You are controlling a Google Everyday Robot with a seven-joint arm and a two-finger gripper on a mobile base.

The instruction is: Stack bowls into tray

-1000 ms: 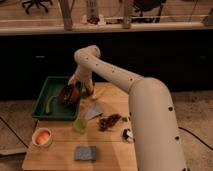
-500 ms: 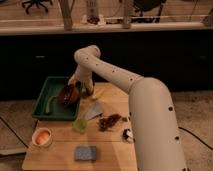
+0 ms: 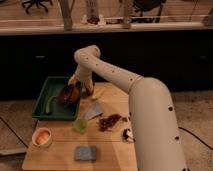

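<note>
The dark red-brown bowl (image 3: 67, 94) sits tilted in the right part of the dark green tray (image 3: 44, 111) at the table's back left. My gripper (image 3: 75, 89) is at the end of the white arm, right at the bowl's upper right rim, over the tray. The orange bowl with a pale rim (image 3: 42, 136) stands on the wooden table in front of the tray, at the left edge, well apart from the gripper.
A green cup (image 3: 80, 124) stands beside the tray's front right corner. A grey packet (image 3: 94, 110), a dark reddish snack bag (image 3: 110, 120), a small black-and-white object (image 3: 128, 134) and a grey pad (image 3: 86, 152) lie on the table. A green item (image 3: 49, 104) lies inside the tray.
</note>
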